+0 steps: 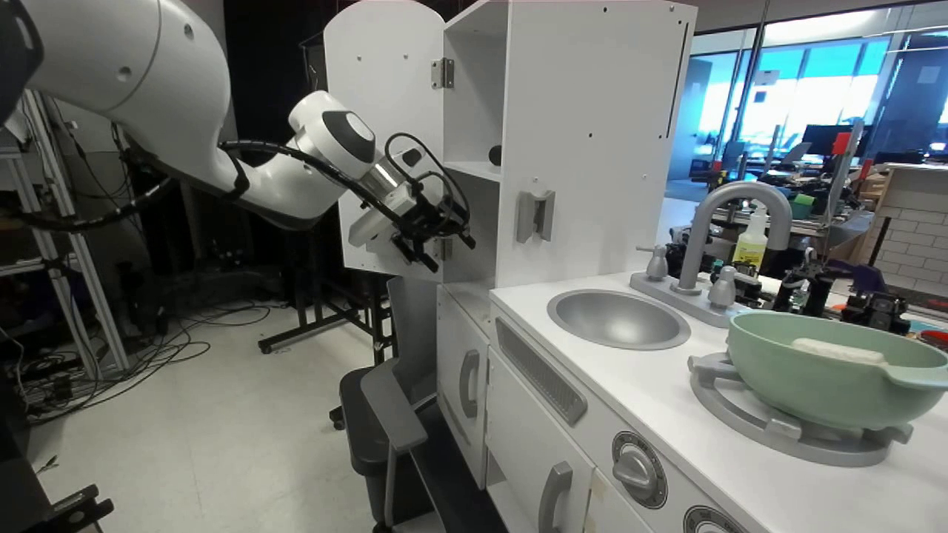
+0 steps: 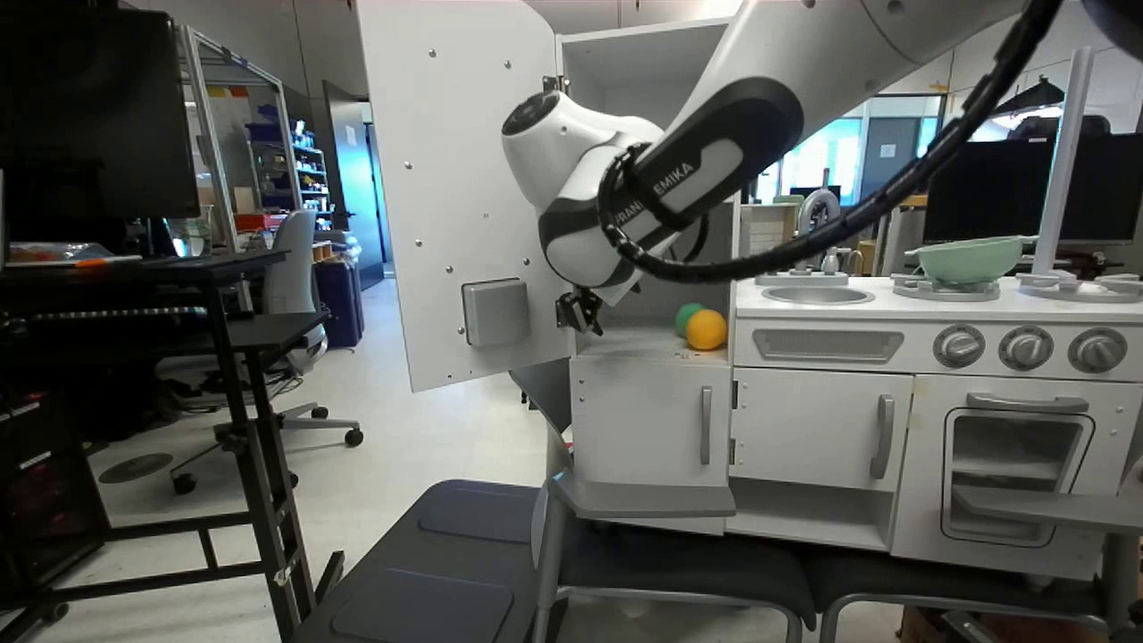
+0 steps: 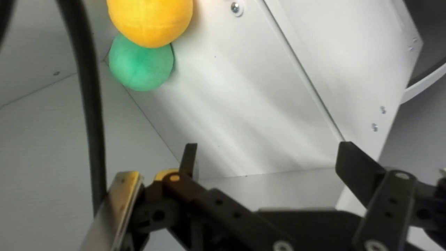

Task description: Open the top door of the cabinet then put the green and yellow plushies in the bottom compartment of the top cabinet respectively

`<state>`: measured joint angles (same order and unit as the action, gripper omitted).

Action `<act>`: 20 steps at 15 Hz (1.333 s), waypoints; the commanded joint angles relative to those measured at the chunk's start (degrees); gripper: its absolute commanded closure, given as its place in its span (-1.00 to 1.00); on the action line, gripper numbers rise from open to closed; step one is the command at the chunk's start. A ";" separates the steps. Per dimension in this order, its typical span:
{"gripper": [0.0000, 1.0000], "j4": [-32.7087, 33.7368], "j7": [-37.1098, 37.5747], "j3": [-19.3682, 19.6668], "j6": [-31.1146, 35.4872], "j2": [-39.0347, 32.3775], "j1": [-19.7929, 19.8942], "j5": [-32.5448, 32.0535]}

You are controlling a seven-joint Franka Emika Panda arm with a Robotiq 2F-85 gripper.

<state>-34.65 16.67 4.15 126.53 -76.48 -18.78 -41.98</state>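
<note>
The top cabinet door [image 1: 385, 66] stands wide open, and it also shows in an exterior view [image 2: 464, 179]. The green plushie [image 2: 686, 315] and the yellow plushie [image 2: 706, 329] rest on the floor of the bottom compartment [image 2: 625, 344], by its right wall. In the wrist view the yellow plushie [image 3: 151, 21] partly covers the green plushie [image 3: 141, 66]. Both are hidden in an exterior view by the cabinet side. My gripper [image 1: 453, 255] is open and empty at the compartment's left side, near the door hinge; it also shows in an exterior view [image 2: 580, 313] and in the wrist view [image 3: 267, 144].
A shelf [image 1: 474, 169] lies above the bottom compartment. A dark round spot [image 1: 495, 155] shows just above it. A counter with a sink [image 1: 618, 318] and a green bowl [image 1: 829, 370] adjoins the cabinet. Chairs [image 2: 661, 554] stand before the lower doors.
</note>
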 commanded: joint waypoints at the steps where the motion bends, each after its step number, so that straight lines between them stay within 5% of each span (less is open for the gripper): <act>1: -1.00 -8.34 -11.22 -6.19 -6.18 9.81 1.04 4.42; 6: -1.00 -20.93 -17.39 -11.58 -8.80 20.05 3.84 8.39; 15: -1.00 -46.35 -11.67 -18.11 -6.72 34.44 8.87 14.23; 16: -1.00 -49.22 -12.19 -14.44 -5.01 36.55 6.61 18.71; 20: -1.00 -61.02 -8.90 -13.66 2.51 44.16 6.93 25.05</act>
<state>-84.54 5.61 -10.91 123.20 -40.34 -11.90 -21.46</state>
